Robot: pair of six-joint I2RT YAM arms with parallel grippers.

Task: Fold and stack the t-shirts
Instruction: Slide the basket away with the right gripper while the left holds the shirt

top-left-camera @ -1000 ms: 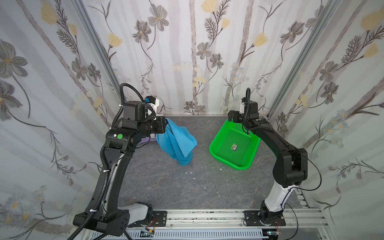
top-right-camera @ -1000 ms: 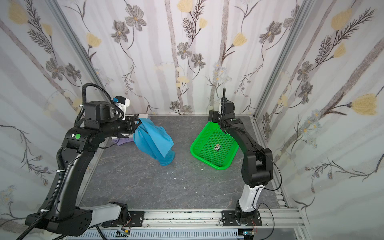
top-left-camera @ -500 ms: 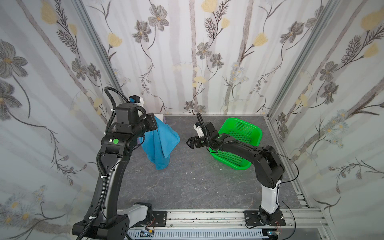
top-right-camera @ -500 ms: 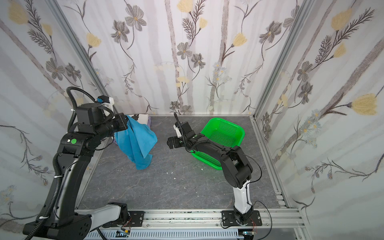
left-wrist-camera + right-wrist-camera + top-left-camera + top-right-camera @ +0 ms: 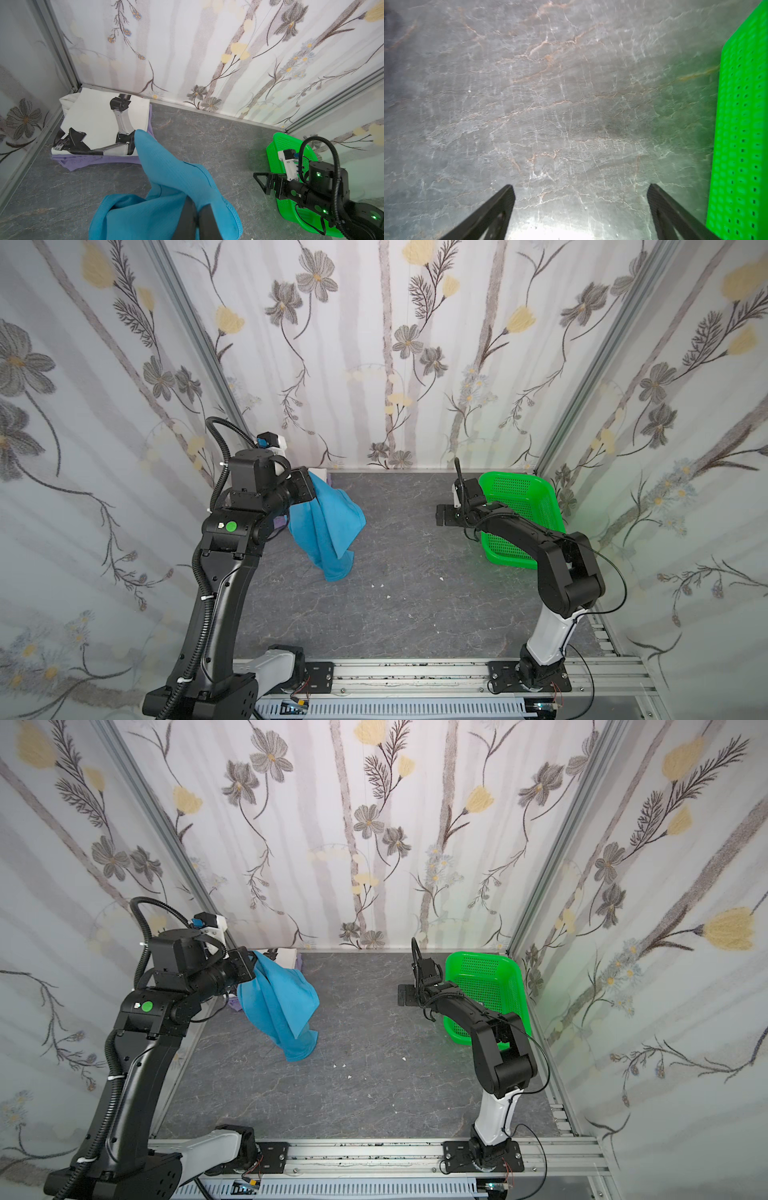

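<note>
The blue t-shirt (image 5: 328,526) hangs in the air over the left side of the grey counter (image 5: 415,593). It is bunched up and droops down in soft folds. The left gripper (image 5: 305,489) holds it by its top edge, pinched tight with the cloth squeezed between the two black fingers (image 5: 209,220). You can see that best from the left wrist camera, where the blue t-shirt (image 5: 176,187) spills out around the left gripper (image 5: 196,209). The low end of the shirt comes down close to the counter, but I cannot tell if it touches. Behind it, in the far left corner of the counter, the white t-shirt (image 5: 97,120) lies folded flat. It has a black and grey picture on it. It sits on top of the purple t-shirt (image 5: 93,161), which is folded too and peeks out along the edges. Both of these lie right by the flowery walls. Across the counter, on the far right side, is the green basket (image 5: 515,479) with lots of little holes. The right arm reaches across the front of it. The right gripper (image 5: 442,515) hangs over bare counter just beside the basket, on the side facing the blue shirt. Its two fingers are spread wide apart, and the right wrist camera shows only grey counter between them, so the right gripper (image 5: 580,187) holds nothing.
</note>
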